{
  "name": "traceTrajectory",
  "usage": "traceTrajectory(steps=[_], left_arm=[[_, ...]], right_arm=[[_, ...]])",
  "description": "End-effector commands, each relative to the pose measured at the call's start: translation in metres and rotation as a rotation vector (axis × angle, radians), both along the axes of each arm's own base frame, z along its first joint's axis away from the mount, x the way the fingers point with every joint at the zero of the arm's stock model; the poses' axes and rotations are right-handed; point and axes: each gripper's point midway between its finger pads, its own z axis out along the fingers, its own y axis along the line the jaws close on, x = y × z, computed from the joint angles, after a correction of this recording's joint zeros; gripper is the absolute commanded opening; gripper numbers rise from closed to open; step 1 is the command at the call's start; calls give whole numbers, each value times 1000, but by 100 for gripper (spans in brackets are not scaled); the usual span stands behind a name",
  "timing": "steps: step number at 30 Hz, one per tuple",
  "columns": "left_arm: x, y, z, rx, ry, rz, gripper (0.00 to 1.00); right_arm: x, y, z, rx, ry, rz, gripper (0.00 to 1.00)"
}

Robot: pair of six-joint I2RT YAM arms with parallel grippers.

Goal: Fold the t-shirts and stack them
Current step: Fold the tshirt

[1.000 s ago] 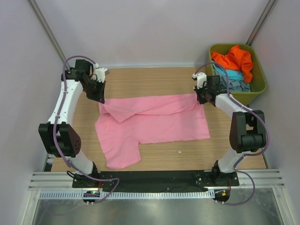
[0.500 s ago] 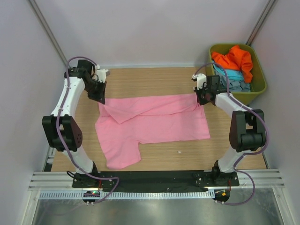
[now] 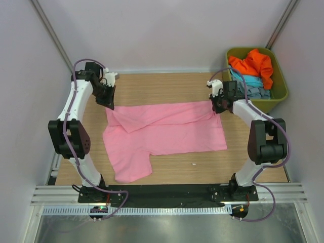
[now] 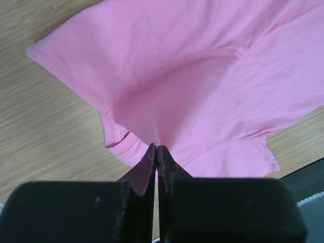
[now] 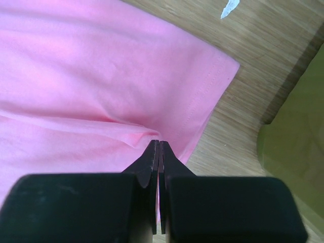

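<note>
A pink t-shirt (image 3: pixel 162 132) lies spread on the wooden table, its far edge folded over toward the middle. My left gripper (image 3: pixel 109 105) is shut on the shirt's far left corner; the left wrist view shows the cloth (image 4: pixel 202 91) pinched at the fingertips (image 4: pixel 156 149). My right gripper (image 3: pixel 217 107) is shut on the far right corner; the right wrist view shows a fold of the pink cloth (image 5: pixel 101 91) caught at the fingertips (image 5: pixel 158 144). Orange (image 3: pixel 251 64), light blue (image 3: pixel 251 81) and grey-blue (image 3: pixel 259 93) t-shirts lie bunched in the tub.
An olive-green plastic tub (image 3: pixel 281 87) stands at the back right corner, close to my right arm. White walls close in the table on three sides. A small white speck (image 3: pixel 193 164) lies on the wood near the front.
My left arm's elbow has swung slightly back and right; its gripper stays on the shirt corner. The shirt and the right arm have barely moved.
</note>
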Motion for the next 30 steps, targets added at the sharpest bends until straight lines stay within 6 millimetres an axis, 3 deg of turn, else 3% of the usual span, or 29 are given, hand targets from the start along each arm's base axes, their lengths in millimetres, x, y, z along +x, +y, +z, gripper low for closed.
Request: traceTrajectory(steps=[1,5,10,14,16,22,30], left_arm=[[12,-1,11,-15,-45,-18,0],[14,-1,12,-17,-49,-19,0],[17,10,10,-16,-41,7,0],[20,11,8,-17,-37,10,0],[21,11,5,-20,-28,12,0],[24,11,9,-21,-39,16,0],[34,8,3,-41,-21,26,0]], right_arm=[[18,3,25,-5,-77,22,1],[20,3,26,-6,-76,21,1],[27,5,48,4,-116,18,2],[35,7,57,20,-139,12,12],[36,7,54,19,-134,10,21],[41,7,52,22,-139,8,27],[53,17,14,48,-60,2,30]])
